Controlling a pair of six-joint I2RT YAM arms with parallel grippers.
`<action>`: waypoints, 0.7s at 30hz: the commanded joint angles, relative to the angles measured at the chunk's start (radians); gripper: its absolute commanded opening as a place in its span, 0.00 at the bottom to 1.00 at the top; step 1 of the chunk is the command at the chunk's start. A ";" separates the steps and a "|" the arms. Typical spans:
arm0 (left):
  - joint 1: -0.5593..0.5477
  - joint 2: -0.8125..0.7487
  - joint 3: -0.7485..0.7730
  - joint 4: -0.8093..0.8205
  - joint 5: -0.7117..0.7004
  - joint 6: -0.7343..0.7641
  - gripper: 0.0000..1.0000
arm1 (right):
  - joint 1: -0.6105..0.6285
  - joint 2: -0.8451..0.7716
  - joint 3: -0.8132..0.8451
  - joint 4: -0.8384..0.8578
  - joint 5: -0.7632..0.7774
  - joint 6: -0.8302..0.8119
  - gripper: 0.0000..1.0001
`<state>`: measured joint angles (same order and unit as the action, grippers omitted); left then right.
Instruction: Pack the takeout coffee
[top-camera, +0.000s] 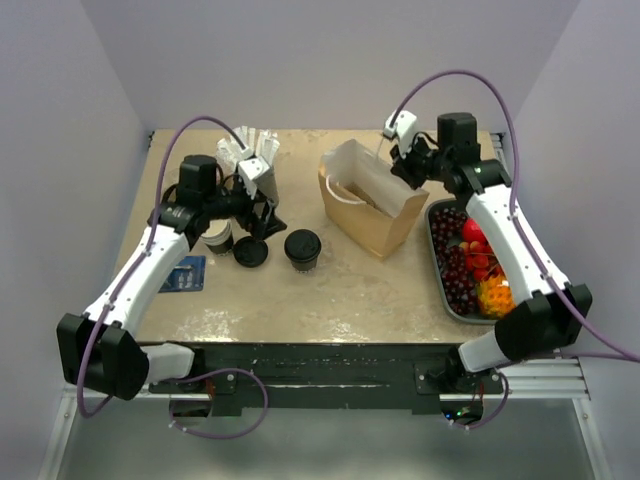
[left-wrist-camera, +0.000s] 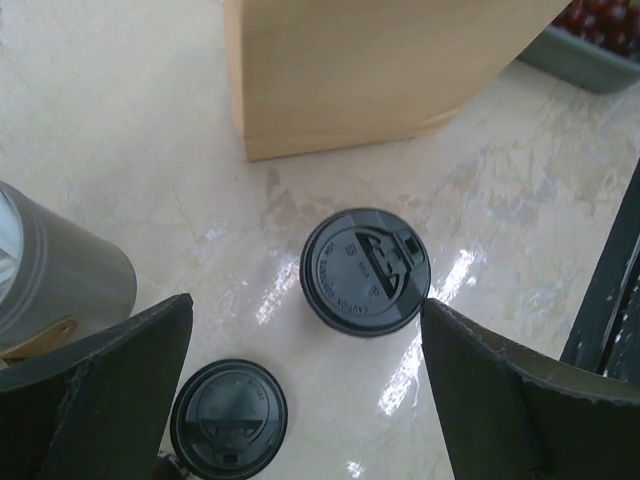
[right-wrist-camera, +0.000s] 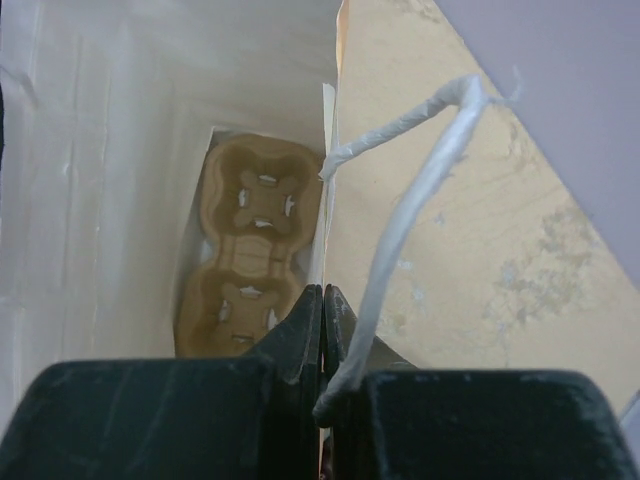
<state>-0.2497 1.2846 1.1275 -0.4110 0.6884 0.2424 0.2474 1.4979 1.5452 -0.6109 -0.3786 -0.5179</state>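
The takeout coffee (top-camera: 302, 247) stands lidded on the table (top-camera: 380, 290) near the paper bag (top-camera: 385, 225). The left gripper (left-wrist-camera: 308, 303) hangs wide open near it, empty; the right gripper (right-wrist-camera: 322, 296) is clamped on the bag's rim.

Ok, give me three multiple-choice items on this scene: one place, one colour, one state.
1. The lidded coffee cup stands: A in the paper bag; B on the table, between the loose lid and the bag; C on a shelf.
2. The bag's handle is: A white; B red; C black.
3. The right fingers are: A wide open; B shut on the cup; C shut on the bag's rim.

Answers: B, the top view shows it on bare table; A, the cord is white; C, they pinch the rim with no gap.
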 joint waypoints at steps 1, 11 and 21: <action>-0.003 -0.111 -0.102 0.021 0.025 0.231 1.00 | 0.064 -0.143 -0.121 0.066 -0.050 -0.246 0.00; -0.180 -0.183 -0.202 -0.048 0.017 0.463 1.00 | 0.208 -0.347 -0.270 0.220 0.104 -0.300 0.00; -0.229 -0.119 -0.232 0.038 -0.064 0.387 1.00 | 0.337 -0.458 -0.384 0.266 0.219 -0.369 0.00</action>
<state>-0.4721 1.1599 0.9138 -0.4347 0.6617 0.6216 0.5430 1.0966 1.2045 -0.4149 -0.2272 -0.8295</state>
